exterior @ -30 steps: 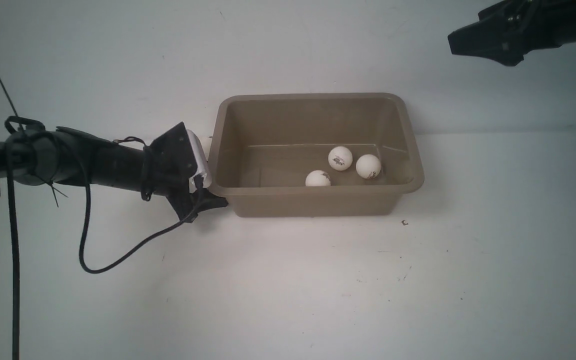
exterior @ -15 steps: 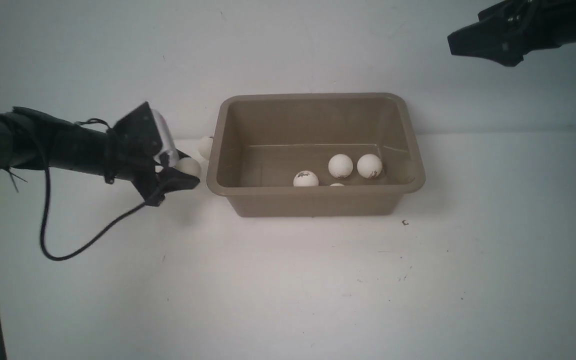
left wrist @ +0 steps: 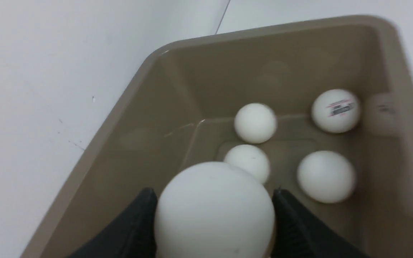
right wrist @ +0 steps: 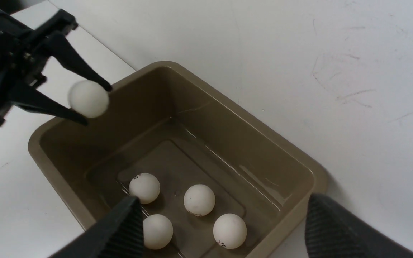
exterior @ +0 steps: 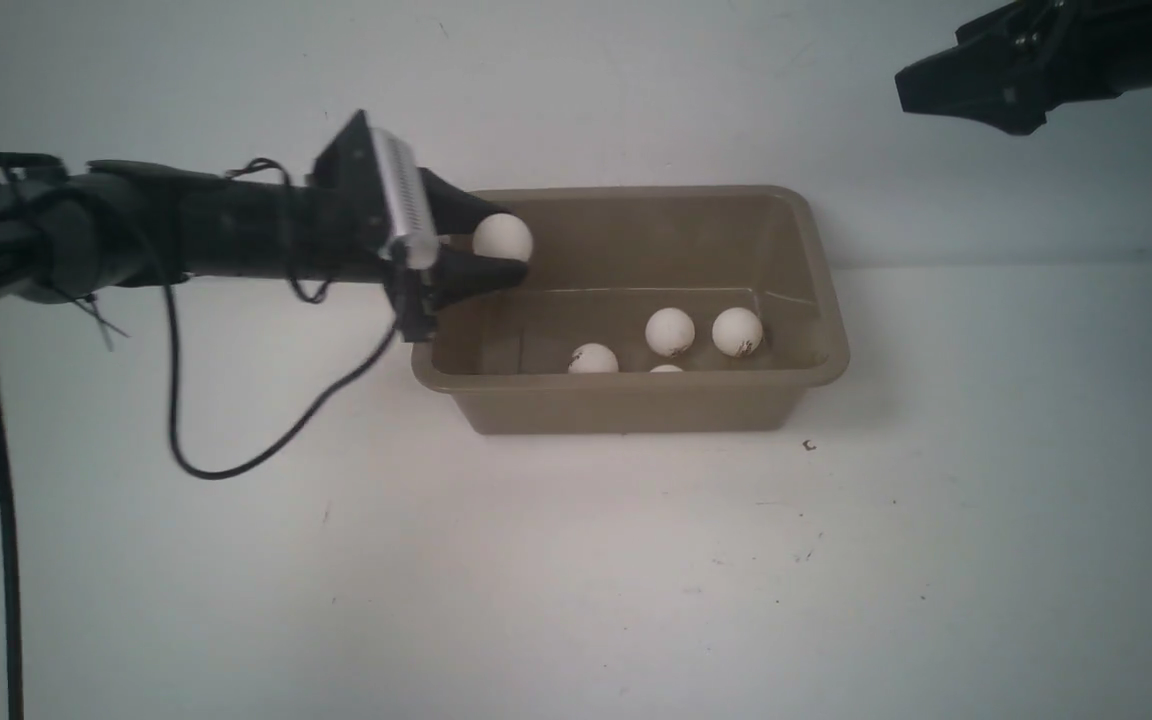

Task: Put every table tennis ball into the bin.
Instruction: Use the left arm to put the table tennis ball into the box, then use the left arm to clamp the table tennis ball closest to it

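The taupe bin point(exterior: 636, 405) stands against the back wall, with several table tennis balls on its floor, among them a pair side by side point(exterior: 670, 331) point(exterior: 737, 331). My left gripper point(exterior: 508, 242) is shut on one more table tennis ball point(exterior: 502, 237), held in the air over the bin's left end. From the left wrist the held ball point(left wrist: 213, 211) fills the gap between both black fingers point(left wrist: 138, 222), above the bin's rim point(left wrist: 95, 143). My right gripper point(right wrist: 224, 197) hangs high over the bin's right end, open and empty; its arm point(exterior: 1016, 70) shows top right.
A black cable point(exterior: 236, 465) loops down from the left arm onto the white table. The wall rises straight behind the bin. A small dark speck point(exterior: 809, 445) lies in front of the bin's right corner.
My left gripper shut on a ball lying beside the bin's left wall, then rose and moved right over the bin. Balls inside rolled a little. The right arm stayed still.
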Controlling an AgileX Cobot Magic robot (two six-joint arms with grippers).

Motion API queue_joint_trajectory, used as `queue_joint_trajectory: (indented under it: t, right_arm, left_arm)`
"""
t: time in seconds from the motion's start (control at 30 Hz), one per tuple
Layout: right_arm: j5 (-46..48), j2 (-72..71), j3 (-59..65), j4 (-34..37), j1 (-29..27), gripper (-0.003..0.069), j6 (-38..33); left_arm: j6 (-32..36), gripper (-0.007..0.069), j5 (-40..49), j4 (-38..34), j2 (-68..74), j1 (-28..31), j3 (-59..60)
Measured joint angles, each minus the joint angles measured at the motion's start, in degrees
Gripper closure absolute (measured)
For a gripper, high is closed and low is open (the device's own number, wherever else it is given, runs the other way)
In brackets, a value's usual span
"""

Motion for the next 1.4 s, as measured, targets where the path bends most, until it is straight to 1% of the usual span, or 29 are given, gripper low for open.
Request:
queue_joint_trajectory:
  t: [0.03,0.1,0.2,0.23,0.27,0.33,0.4,0.5,0.6,0.73,0.77,0.83,0.97,1.07,1.1,1.2,1.3,1.4]
  right_arm:
    - [0.0,0.1,0.0,0.0,0.0,0.0111,0.0]
    - [0.0,0.1,0.0,0.0,0.0,0.0111,0.0]
    - [0.1,0.1,0.0,0.0,0.0,0.0111,0.0]
    - [0.1,0.1,0.0,0.0,0.0,0.0111,0.0]
    - [0.1,0.1,0.0,0.0,0.0,0.0111,0.0]
    - [0.2,0.1,0.0,0.0,0.0,0.0111,0.0]
    - [0.2,0.1,0.0,0.0,0.0,0.0111,0.0]
    - [0.2,0.1,0.0,0.0,0.0,0.0111,-0.2]
    - [0.2,0.1,0.0,0.0,0.0,0.0111,-0.2]
    - [0.2,0.1,0.0,0.0,0.0,0.0113,-0.1]
    - [0.3,0.1,0.0,0.0,0.0,0.0113,-0.1]
    - [0.3,0.1,0.0,0.0,0.0,0.0113,-0.1]
    - [0.6,0.1,0.0,0.0,0.0,0.0113,0.0]
    - [0.8,0.1,0.0,0.0,0.0,0.0113,0.0]
    - [0.8,0.1,0.0,0.0,0.0,0.0113,0.0]
    - [1.1,0.1,0.0,0.0,0.0,0.0113,0.0]
    - [1.2,0.1,0.0,0.0,0.0,0.0113,0.0]
    - [1.3,0.1,0.0,0.0,0.0,0.0113,0.0]
  left_arm:
    - [0.1,0.0270,-2.9,0.0,0.8,-1.3,-0.8]
    - [-0.1,0.0270,-4.9,0.6,1.9,-2.0,-1.9]
    - [-3.9,0.0255,-4.8,1.6,2.8,-1.9,-2.5]
    - [-3.9,0.0252,-4.7,1.6,2.8,-1.9,-2.5]
    - [-6.6,0.0213,-3.6,2.2,2.9,-1.5,-2.5]
    - [-9.9,0.0148,-2.2,2.5,2.8,-0.9,-2.5]
    - [-12.9,0.0117,-1.4,2.8,2.6,0.0,-2.5]
    - [-16.9,0.0106,0.1,3.4,2.0,2.3,-2.5]
    - [-19.7,0.0103,2.5,3.8,1.0,6.0,-2.5]
    - [-21.0,0.0103,4.3,4.6,0.1,11.5,-2.6]
    - [-21.0,0.0103,4.3,5.2,0.2,13.2,-2.6]
    - [-20.0,0.0103,4.1,5.6,0.8,14.6,-2.6]
    - [-14.3,0.0117,3.4,5.2,3.6,15.0,-2.6]
    - [-9.1,0.0148,1.8,1.4,6.2,14.2,-2.6]
    - [-8.4,0.0150,1.6,0.7,6.4,14.1,-2.6]
    - [-3.9,0.0167,0.8,-5.3,8.8,13.4,-2.6]
    - [-1.6,0.0167,-0.8,-7.8,10.2,12.5,-2.9]
    - [-0.2,0.0167,-4.6,-8.9,11.3,11.1,-3.4]
